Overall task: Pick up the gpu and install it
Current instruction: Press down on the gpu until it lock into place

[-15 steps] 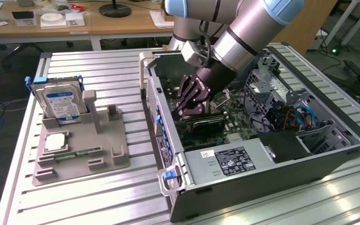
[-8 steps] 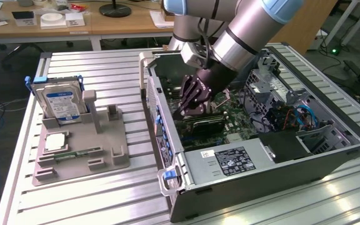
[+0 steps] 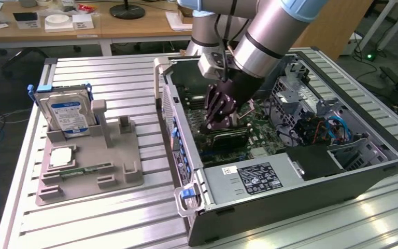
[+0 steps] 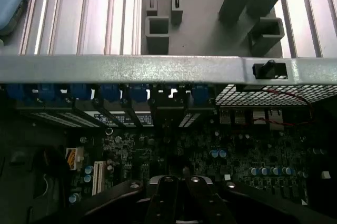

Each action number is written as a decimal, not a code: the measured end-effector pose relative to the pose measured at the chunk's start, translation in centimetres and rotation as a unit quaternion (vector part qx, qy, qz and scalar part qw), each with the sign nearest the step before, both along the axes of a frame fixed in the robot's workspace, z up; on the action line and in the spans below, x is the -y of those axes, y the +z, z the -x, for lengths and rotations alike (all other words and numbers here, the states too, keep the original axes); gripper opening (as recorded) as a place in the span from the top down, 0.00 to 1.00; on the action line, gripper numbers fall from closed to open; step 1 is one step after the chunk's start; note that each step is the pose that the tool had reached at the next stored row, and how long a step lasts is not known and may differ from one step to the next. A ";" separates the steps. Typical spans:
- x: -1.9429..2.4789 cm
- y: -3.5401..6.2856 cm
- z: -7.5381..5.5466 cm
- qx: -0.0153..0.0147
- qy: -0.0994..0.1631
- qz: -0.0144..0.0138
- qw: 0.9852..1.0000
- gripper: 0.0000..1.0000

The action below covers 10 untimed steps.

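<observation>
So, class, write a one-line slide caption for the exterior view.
Shut gripper lowered inside the open computer case, just above the gpu on the motherboard.

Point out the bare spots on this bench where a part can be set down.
Free: the ribbed bench top in front of the grey holder tray, and the strip behind the hard drive. Crowded: the open computer case, where the gripper is down at the motherboard.

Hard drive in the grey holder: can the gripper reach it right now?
Probably not directly: the gripper sits low inside the computer case, whose wall stands between it and the hard drive.
</observation>
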State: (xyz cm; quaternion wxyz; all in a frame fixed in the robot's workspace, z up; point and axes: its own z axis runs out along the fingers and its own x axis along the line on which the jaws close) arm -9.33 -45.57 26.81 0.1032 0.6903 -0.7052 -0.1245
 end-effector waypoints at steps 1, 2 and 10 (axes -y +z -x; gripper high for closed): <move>-0.01 0.00 0.0 0.008 0.000 0.000 1.000 0.90; -0.01 0.00 0.0 0.015 0.001 0.000 1.000 0.90; -0.22 0.00 0.0 0.050 0.005 0.000 0.999 0.90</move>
